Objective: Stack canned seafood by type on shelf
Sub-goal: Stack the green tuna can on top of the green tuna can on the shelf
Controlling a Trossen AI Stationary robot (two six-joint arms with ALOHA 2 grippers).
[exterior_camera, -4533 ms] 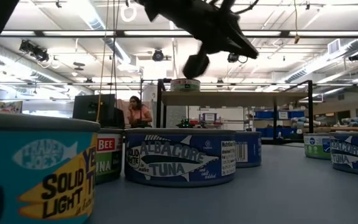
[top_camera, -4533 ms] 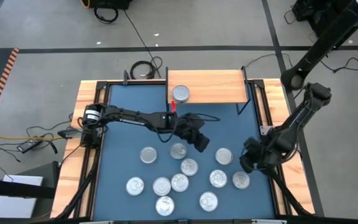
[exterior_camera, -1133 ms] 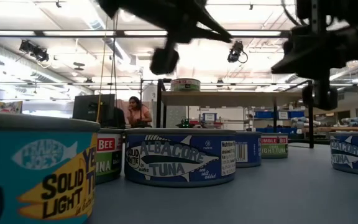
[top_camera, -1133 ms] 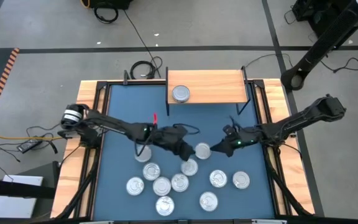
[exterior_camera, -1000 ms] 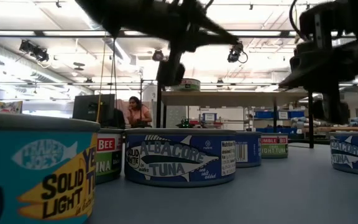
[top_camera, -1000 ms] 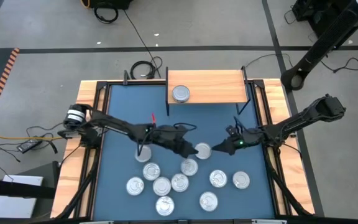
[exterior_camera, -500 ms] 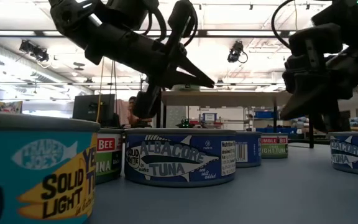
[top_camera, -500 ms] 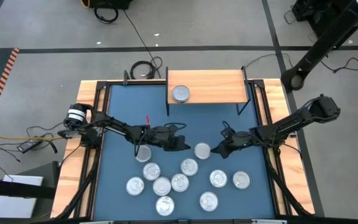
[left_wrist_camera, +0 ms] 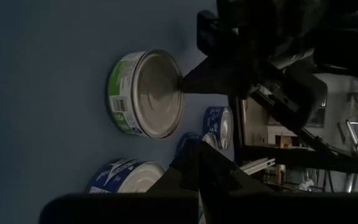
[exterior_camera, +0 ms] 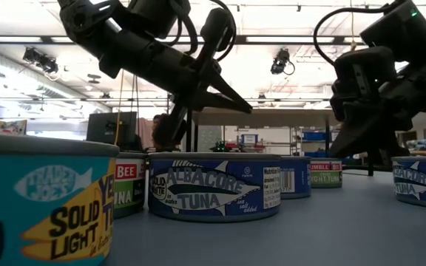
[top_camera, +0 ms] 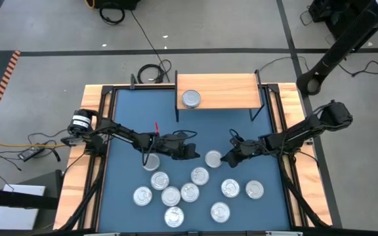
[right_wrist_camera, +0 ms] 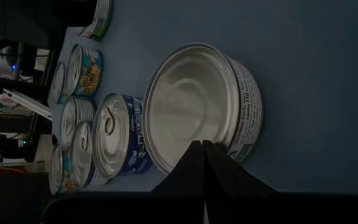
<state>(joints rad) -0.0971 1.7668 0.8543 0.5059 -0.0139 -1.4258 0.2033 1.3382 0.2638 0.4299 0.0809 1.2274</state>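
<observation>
Right hand (top_camera: 226, 158), pressed together, sits beside the green-labelled silver round tin (top_camera: 213, 158); I'd spread it before gripping.

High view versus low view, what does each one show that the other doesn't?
Only the high view shows the layout: one can on the shelf, eleven more on the table, with the shut left gripper and shut right gripper on either side of the can between them. Only the low view shows labels, such as an albacore tuna can, and the room behind. Both show the shelf, the arms and cans on the table.
</observation>
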